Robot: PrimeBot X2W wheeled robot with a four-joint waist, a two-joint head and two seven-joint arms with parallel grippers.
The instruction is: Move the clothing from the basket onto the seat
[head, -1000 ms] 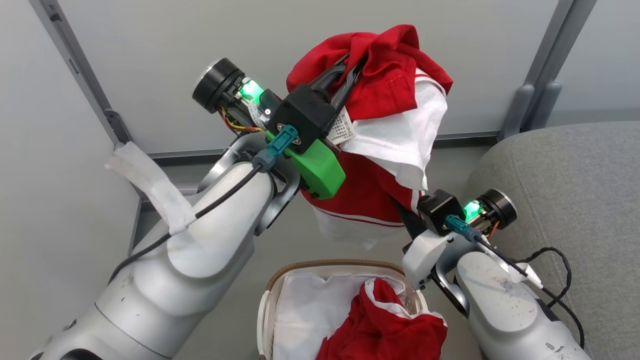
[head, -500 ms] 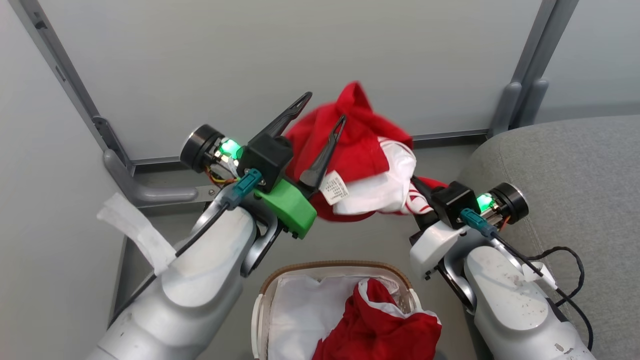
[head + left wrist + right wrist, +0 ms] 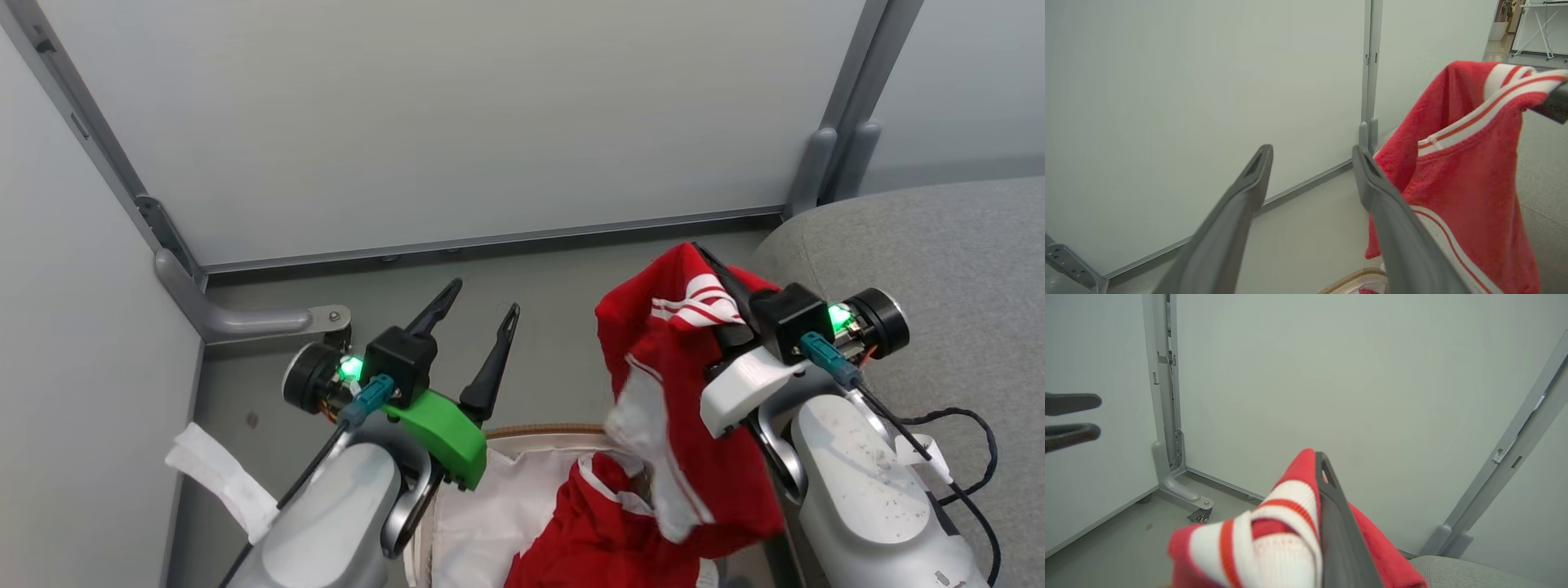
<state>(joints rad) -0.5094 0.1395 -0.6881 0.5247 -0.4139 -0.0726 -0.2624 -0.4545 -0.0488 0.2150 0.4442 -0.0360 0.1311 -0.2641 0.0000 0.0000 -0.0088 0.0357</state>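
Room: pale wall panels (image 3: pixel 457 122) and a grey floor (image 3: pixel 555 278).
Clothing: a red striped piece (image 3: pixel 678 384) hangs from the right claw (image 3: pixel 704 251), over the basket's right side and near the seat (image 3: pixel 963 245).
Basket (image 3: pixel 531 429): low in the head view. Inside lie a white liner (image 3: pixel 498 506) and another red piece (image 3: pixel 588 531).
Right claw: shut tight on the striped trim.
Left claw (image 3: pixel 483 298): wide open, holding nothing, left of the hanging piece.
Left wrist view: red cloth close beside one finger.
Right wrist view: white trim bunched against its finger.
Open room: bare floor between basket and wall; the seat's round edge is close on the right.
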